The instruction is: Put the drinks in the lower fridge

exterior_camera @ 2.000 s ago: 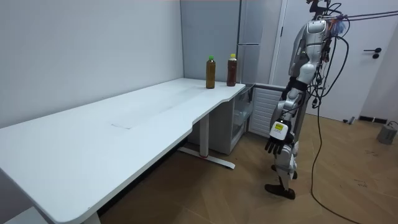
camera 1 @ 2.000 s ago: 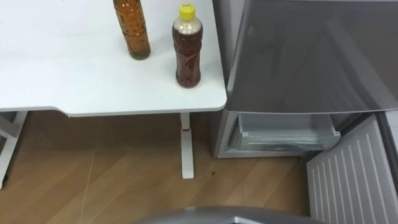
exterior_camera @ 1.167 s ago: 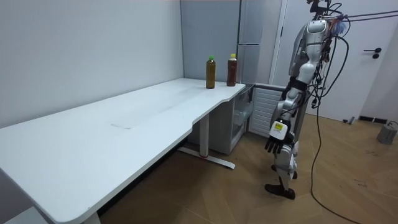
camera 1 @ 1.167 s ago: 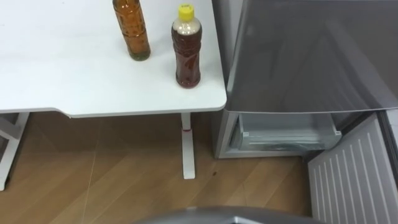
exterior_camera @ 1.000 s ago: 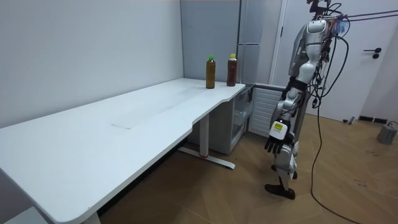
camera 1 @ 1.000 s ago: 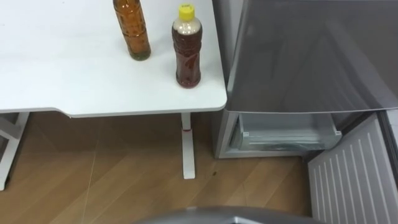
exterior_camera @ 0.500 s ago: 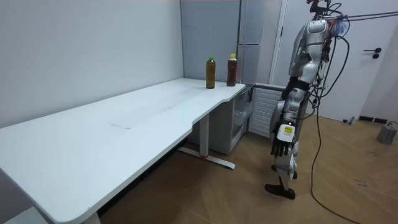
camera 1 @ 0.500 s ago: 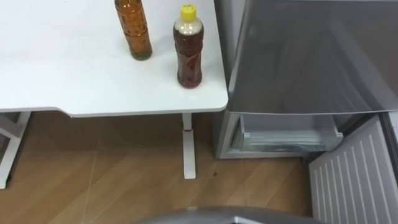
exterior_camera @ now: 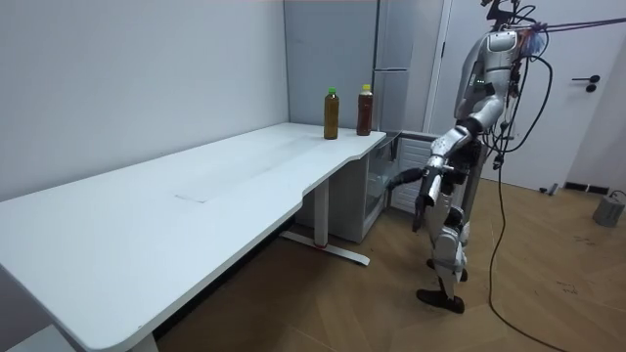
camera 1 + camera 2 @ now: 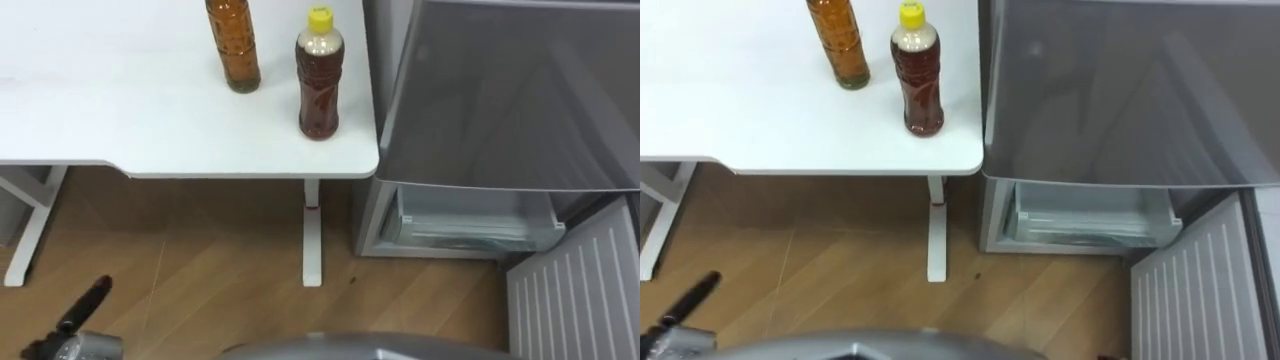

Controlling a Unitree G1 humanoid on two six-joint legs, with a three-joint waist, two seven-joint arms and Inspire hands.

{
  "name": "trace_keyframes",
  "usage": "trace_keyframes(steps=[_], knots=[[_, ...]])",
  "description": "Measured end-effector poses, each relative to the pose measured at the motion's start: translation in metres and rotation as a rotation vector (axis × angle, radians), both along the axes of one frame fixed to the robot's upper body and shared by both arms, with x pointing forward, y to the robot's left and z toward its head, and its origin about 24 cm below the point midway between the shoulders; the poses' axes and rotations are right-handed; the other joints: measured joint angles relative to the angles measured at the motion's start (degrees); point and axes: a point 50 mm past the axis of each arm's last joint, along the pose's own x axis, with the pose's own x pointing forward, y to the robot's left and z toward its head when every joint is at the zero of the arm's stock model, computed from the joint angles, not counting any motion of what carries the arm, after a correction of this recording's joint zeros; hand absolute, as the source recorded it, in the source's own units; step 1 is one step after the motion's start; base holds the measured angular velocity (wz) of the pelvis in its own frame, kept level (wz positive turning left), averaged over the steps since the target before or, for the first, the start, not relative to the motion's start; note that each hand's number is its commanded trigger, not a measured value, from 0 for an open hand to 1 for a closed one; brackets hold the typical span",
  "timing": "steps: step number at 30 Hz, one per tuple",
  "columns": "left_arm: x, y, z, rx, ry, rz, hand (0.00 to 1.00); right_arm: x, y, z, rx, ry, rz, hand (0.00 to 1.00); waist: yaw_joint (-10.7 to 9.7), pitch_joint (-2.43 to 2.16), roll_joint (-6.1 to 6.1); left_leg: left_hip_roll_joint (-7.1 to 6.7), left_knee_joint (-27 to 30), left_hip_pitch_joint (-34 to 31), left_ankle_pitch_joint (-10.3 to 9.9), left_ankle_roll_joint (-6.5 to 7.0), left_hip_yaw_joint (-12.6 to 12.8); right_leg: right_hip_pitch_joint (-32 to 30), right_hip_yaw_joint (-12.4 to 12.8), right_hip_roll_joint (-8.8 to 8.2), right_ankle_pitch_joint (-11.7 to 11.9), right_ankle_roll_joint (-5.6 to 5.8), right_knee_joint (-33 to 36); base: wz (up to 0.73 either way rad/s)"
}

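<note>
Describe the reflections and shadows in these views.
Left eye view: the glossy grey fridge door carries pale, streaky reflections, and the yellow-capped bottle of brown drink throws just a faint shadow onto the white table. Room view: the light is even, with a soft shadow under the table on the wooden floor.

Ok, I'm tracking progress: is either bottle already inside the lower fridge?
No, the yellow-capped bottle and the amber bottle both stand upright on the white table.
</note>
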Motion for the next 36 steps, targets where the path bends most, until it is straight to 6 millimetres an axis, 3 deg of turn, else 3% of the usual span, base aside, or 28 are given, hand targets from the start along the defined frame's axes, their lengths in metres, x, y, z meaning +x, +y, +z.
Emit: trace_keyframes(steps=[4, 11, 16, 19, 26, 32, 33, 36], knots=[[0.029, 0.010, 0.046, 0.166, -0.161, 0.041, 0.00, -0.003, 0.000, 0.000, -0.007, -0.005, 0.000, 0.00, 0.87, -0.09, 0.07, 0.00, 0.23, -0.65, 0.02, 0.00, 0.00, -0.41, -0.05, 0.00, 0.03, -0.02, 0.23, 0.01], [0.057, 0.012, 0.115, 0.452, -0.338, -0.025, 0.00, 0.001, 0.000, 0.001, -0.006, -0.039, 0.008, 0.00, 0.56, -0.07, 0.58, 0.02, 0.07, -0.62, 0.01, 0.01, -0.28, -0.56, -0.42, 0.00, 0.07, -0.04, 0.32, 0.01], [0.069, 0.003, 0.160, 0.607, -0.487, -0.080, 0.00, 0.001, 0.002, 0.000, 0.009, -0.042, 0.002, 0.00, -0.91, 0.11, 0.38, -0.01, 0.15, -0.47, 0.01, -0.01, -0.90, 0.24, -1.15, 0.00, 0.07, -0.05, 0.13, 0.06], [0.075, -0.008, 0.182, 0.712, -0.551, -0.145, 0.00, 0.000, 0.003, 0.000, 0.018, -0.037, 0.004, 0.00, -1.20, 0.44, -0.11, -0.09, 0.29, -0.59, 0.01, 0.00, -0.68, 0.38, -1.22, -0.06, 0.08, -0.06, 0.09, 0.00], [0.087, -0.029, 0.208, 0.772, -0.710, -0.300, 0.00, 0.001, 0.003, 0.000, 0.036, -0.046, 0.013, 0.00, -2.61, 0.53, 0.02, -0.18, 0.83, -1.57, 0.04, 0.00, -1.28, -0.63, -1.39, -0.08, 0.07, -0.05, -0.09, 0.04], [0.108, -0.058, 0.215, 0.844, -0.771, -0.586, 0.00, 0.007, 0.005, -0.001, 0.063, -0.058, 0.020, 0.00, -4.18, 0.73, -0.05, -0.24, 1.04, -2.32, 0.05, 0.00, -1.25, -0.85, -1.32, -0.16, 0.07, -0.05, -0.03, 0.01], [0.114, -0.066, 0.216, 0.845, -0.789, -0.662, 0.00, 0.007, 0.005, -0.001, 0.065, -0.053, 0.019, 0.00, -4.40, 0.97, -0.14, -0.27, 1.10, -2.55, 0.05, 0.00, -1.39, -0.98, -1.41, -0.17, 0.07, -0.05, -0.06, 0.00], [0.125, -0.084, 0.219, 0.863, -0.810, -0.839, 0.00, 0.012, 0.005, -0.001, 0.069, -0.065, 0.023, 0.00, -4.79, 0.91, -0.15, -0.27, 1.14, -3.58, 0.05, 0.01, -1.41, -2.09, -1.34, -0.16, 0.08, -0.05, 0.00, -0.01]])
